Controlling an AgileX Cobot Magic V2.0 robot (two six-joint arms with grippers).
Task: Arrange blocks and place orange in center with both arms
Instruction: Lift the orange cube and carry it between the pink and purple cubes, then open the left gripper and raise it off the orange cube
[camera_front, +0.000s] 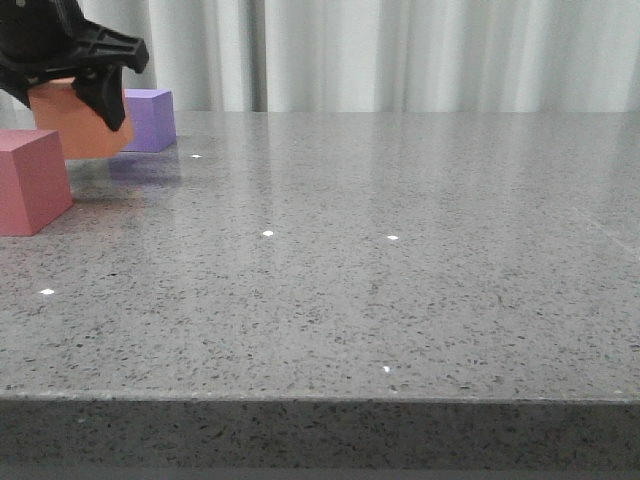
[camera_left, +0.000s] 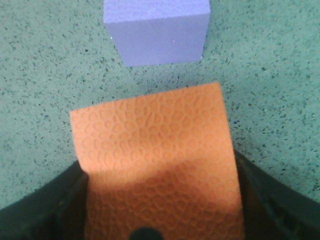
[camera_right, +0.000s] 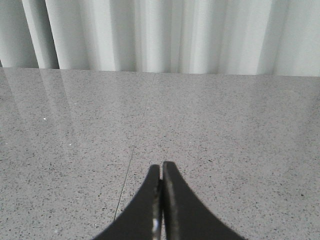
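While the left hand (camera_front: 85, 85) pinches the orange block (camera_front: 78, 122) and holds it clear of the grey worktop (camera_front: 400, 280), the purple block (camera_front: 150, 118) sits just beyond it and the pinkish-red block (camera_front: 30, 180) stands nearer the front edge at the far left. With its fingers pressed together and nothing between them, the right hand (camera_right: 161, 200) hovers over bare stone. The carrying step seems in hand, and next the orange block needs lowering squarely between the other two.
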